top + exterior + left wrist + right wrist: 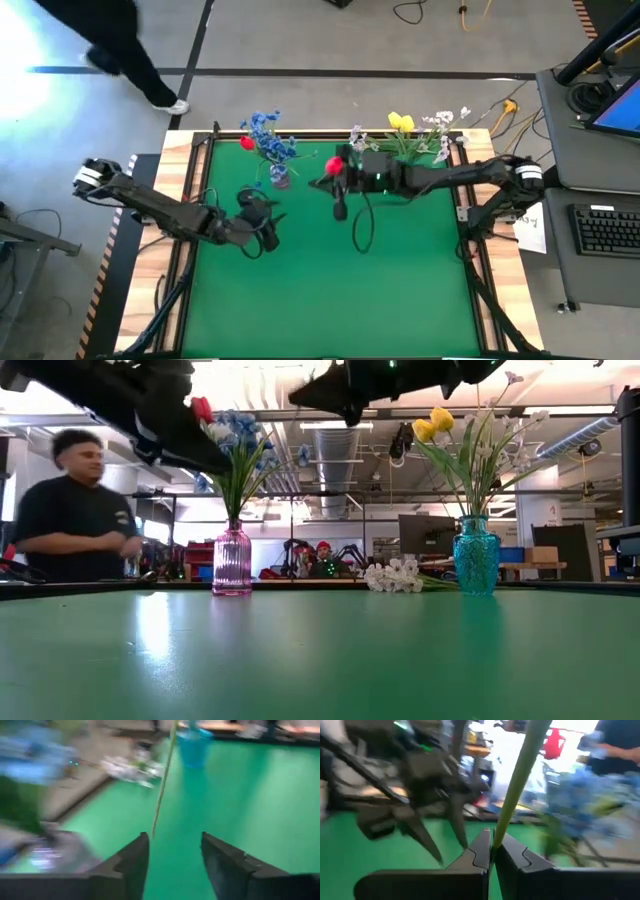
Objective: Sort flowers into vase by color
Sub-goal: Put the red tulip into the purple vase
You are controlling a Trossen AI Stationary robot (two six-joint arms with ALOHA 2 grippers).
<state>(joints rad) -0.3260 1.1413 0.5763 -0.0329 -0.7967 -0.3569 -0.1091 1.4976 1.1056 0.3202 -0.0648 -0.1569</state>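
My right gripper hangs over the table's far middle, shut on the green stem of a red tulip. My left gripper stands open a little nearer and to the left. The same stem rises just beyond its fingertips. A pink vase holds blue flowers and a red tulip. A teal vase holds yellow tulips and white sprays. More white blossoms lie on the mat between the vases. My right gripper pinches the tulip's thin green stem between its two fingertips, which lie level and across it, coming from the table's right. The stem rises slanting from the fingers and the flower is clear of the table. My left gripper's open fingers stand beside the stem's lower end; whether one touches it I cannot tell.
The green mat spreads toward the near edge within a black frame. A person is beyond the table's far left corner. A side desk with a keyboard stands to the right.
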